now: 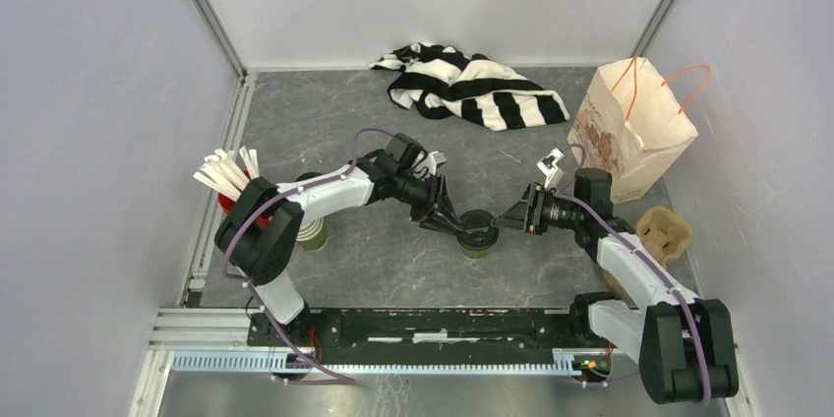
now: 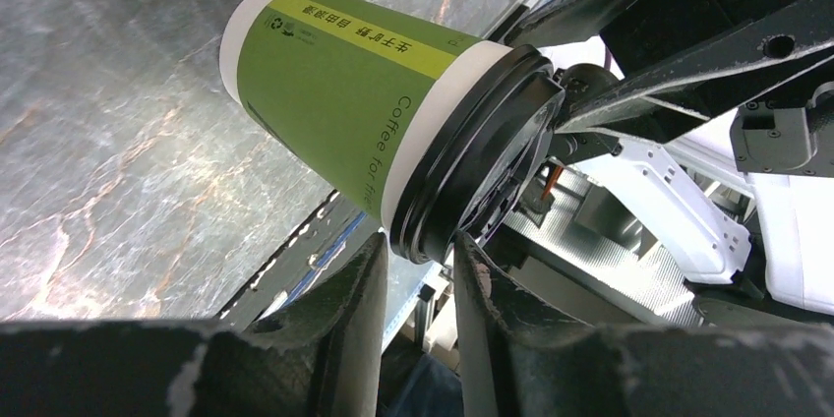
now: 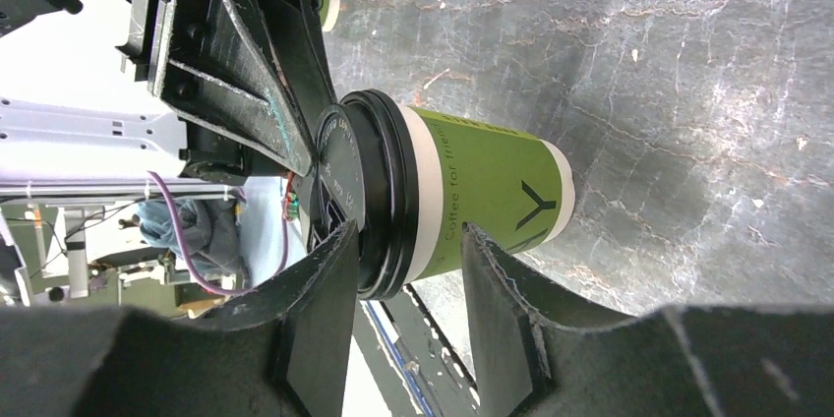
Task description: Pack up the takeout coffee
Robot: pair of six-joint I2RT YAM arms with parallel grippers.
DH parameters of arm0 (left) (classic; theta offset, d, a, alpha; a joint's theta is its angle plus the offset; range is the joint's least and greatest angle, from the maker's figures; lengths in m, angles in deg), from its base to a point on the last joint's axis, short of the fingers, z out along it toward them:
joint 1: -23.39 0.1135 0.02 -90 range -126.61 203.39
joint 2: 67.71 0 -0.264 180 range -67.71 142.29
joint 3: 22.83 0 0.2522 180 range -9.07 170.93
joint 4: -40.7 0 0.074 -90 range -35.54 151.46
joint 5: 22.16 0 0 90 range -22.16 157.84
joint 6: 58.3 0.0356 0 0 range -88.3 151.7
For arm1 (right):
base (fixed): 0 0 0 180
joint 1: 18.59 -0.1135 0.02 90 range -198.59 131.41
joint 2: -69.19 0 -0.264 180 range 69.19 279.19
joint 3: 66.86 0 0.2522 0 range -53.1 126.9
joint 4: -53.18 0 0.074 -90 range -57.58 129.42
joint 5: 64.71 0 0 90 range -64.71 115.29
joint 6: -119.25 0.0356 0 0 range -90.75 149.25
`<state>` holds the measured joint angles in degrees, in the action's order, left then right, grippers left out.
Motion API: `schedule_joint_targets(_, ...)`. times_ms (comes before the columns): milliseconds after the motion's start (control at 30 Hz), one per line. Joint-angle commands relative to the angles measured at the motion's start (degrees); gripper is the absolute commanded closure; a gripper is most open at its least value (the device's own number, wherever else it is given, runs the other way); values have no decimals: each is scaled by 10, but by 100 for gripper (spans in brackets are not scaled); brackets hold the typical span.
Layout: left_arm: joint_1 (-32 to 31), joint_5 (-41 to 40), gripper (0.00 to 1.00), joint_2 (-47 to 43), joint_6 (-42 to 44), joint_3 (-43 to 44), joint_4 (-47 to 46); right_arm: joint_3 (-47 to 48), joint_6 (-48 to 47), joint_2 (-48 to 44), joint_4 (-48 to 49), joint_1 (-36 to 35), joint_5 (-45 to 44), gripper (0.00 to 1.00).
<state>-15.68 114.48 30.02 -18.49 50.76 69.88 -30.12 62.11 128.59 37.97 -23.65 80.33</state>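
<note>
Takeout coffee (image 1: 478, 237) stands upright mid-table (image 1: 393, 274); left gripper (image 2: 418, 258) and right gripper (image 3: 403, 245) reach it from opposite sides; each pair of jaws, partly spread, straddles the black lid (image 3: 366, 191) at its rim; whether either actually pinches it cannot be told.

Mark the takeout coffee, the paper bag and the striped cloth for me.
takeout coffee (image 1: 479, 228): top external view, on its black lid.
paper bag (image 1: 629, 142): top external view, on its printed front face.
striped cloth (image 1: 482, 92): top external view, on the middle of the bunched fabric.
</note>
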Motion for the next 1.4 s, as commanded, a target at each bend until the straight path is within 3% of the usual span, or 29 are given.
schedule_joint_targets(0, 18, -17, 60, -21, 30, -18, 22, -17, 16, 24, 80, 1, 10, 53)
schedule_joint_targets(333, 16, -29, 61, -13, 20, -55, 5, -65, -56, 50, 42, 1, 1, 53)
schedule_joint_targets(467, 16, -36, 61, -25, 35, -44, 29, -35, -86, 47, -16, -1, -11, 53)
schedule_joint_targets(767, 16, -48, 31, -74, 44, 15, 53, 93, -68, 40, -77, -39, -28, 38)
schedule_joint_targets(900, 16, -65, 26, -70, 47, 28, 59, 105, -79, 40, -95, -56, -31, 29)
schedule_joint_targets(1033, 13, -78, 27, -55, 42, 39, 52, 95, -84, 44, -90, -73, -37, 30)
schedule_joint_targets(1200, -9, -102, 42, -36, 28, 46, 43, 114, -106, 74, -84, -91, -36, 42)
schedule_joint_targets(1367, -42, -128, 47, -38, 16, 40, 30, 158, -163, 111, -122, -92, -45, 50)
